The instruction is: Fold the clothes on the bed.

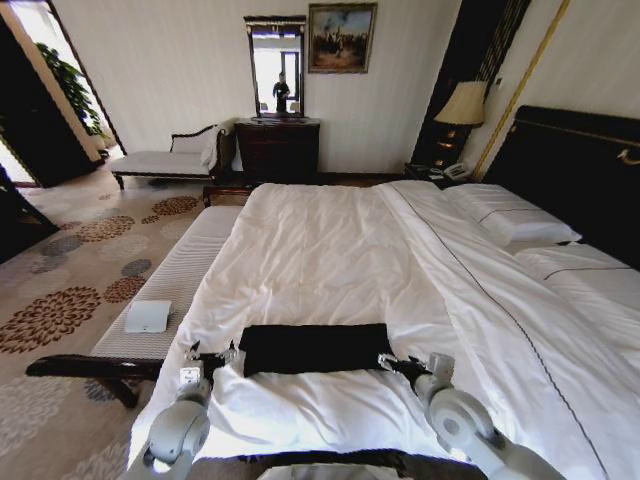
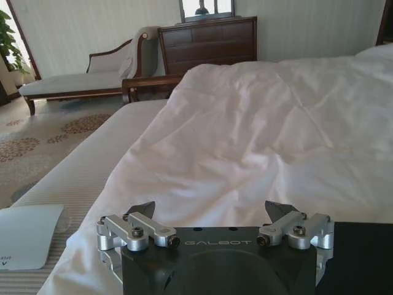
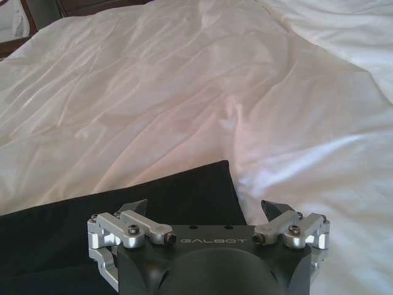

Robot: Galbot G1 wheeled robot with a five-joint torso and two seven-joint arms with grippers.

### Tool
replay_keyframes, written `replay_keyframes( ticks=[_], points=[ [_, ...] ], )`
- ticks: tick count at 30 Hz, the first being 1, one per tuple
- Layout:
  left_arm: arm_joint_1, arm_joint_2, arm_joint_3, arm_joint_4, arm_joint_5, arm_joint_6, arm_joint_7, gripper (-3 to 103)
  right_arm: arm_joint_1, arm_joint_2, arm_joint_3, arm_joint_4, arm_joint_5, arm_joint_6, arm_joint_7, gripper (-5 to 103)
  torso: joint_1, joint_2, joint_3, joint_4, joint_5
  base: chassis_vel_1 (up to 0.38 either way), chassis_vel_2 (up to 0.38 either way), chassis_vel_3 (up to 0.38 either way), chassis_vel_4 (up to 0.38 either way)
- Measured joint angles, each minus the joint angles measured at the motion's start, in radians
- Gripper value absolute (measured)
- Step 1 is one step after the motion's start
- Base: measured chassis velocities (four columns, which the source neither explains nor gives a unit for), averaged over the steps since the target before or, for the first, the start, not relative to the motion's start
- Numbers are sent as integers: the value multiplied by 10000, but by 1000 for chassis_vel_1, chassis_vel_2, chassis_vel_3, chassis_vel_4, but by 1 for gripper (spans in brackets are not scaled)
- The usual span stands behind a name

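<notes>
Black T-shirt [image 1: 315, 349] lying as a flat dark band on white duvet [image 1: 330, 250] near foot of bed [image 1: 560, 330]; long axis across the bed, running gripper to gripper; lettering not visible, so prob. already part-folded.

Left gripper [image 1: 212, 354] just off shirt's left short end, jaws spread wide, nothing held; in left wrist view left gripper [image 2: 216, 216] over bare duvet w/ shirt [image 2: 362, 255] beside its inner finger, contact w/ cloth not clear.

Right gripper [image 1: 397, 363] at shirt's right short end, also wide open, empty; in right wrist view right gripper [image 3: 206, 212] straddling the shirt corner [image 3: 153, 203], one finger over black cloth, other over white duvet; touching or just above, can't tell.

Both arms about equally near, one per end; shirt between them, slightly ahead of each gripper. Key relation: ends lie inboard of each gripper, so any next fold likely end-to-end along that long axis; judged mid-task, not finished.

Pale upholstered bench [image 1: 170, 290] outboard of left gripper, w/ a white card [image 1: 148, 316] on it; not involved.
</notes>
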Motion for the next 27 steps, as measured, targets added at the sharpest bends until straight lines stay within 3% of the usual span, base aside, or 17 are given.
replay_keyframes(
  ticks=[5, 10, 15, 22, 27],
  points=[
    [-370, -437, 684, 913, 1016, 146, -87, 100, 88, 235, -363, -536, -388, 62, -257, 100, 0, -1, 1, -2, -3, 0, 0, 0, 0],
    [-164, -1089, 1198, 2070, 2290, -395, -125, 100, -206, 358, -692, -1175, -1090, -154, -289, 100, -1, -1, 0, -2, -4, 0, 0, 0, 0],
    [260, -699, 1105, 2298, 3023, -646, 14, 100, -414, 87, -671, -1568, -1599, -271, -290, 100, -1, -1, 0, -1, -3, 0, 0, 0, 0],
    [323, 64, 583, 2370, 3195, -681, 32, 100, -508, -387, -484, -1996, -2413, -152, -271, 100, -1, -1, 0, 0, -4, 0, 0, 0, 0],
    [226, 242, 195, 1942, 2700, -690, 3, 100, -419, -489, -66, -1953, -2569, 361, -262, 100, -1, -1, 0, -2, -4, 0, 0, 0, 0]
  ],
)
